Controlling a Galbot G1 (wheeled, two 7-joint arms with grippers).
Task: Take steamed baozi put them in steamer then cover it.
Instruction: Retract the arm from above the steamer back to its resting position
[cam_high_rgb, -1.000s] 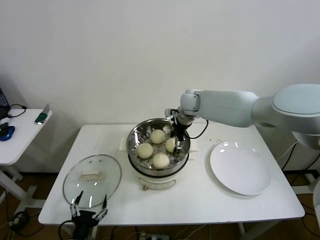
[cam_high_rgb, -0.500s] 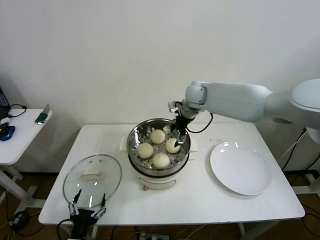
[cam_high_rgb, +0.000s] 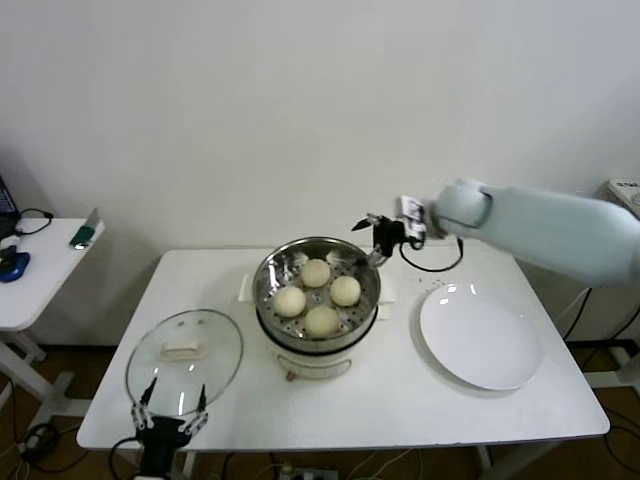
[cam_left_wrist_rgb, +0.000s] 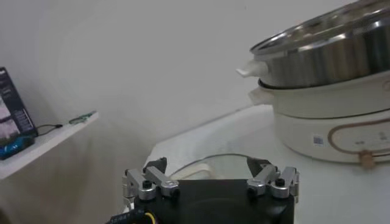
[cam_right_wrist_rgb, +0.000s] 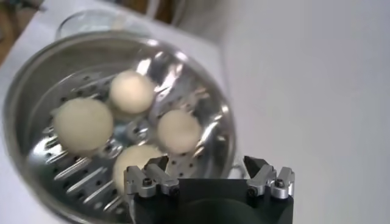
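Four steamed baozi (cam_high_rgb: 318, 297) sit inside the steamer (cam_high_rgb: 268, 300), spread over its perforated bottom; two of them touch or nearly touch, the others lie close together. The steamer stands uncovered on its cream-white pot base (cam_high_rgb: 318, 362) near the middle of the white surface (cam_high_rgb: 400, 400). The cover (cam_high_rgb: 184, 360) lies flat on the surface to the robot's left of the steamer, handle up. A white plate (cam_high_rgb: 483, 336) rests on the robot's right side, with nothing on it. The right gripper (cam_high_rgb: 377, 233) hangs in the air just beyond the steamer's far right rim, jaws spread and holding nothing. The left gripper (cam_high_rgb: 167, 416) waits low at the near edge of the surface beside the cover, jaws spread.
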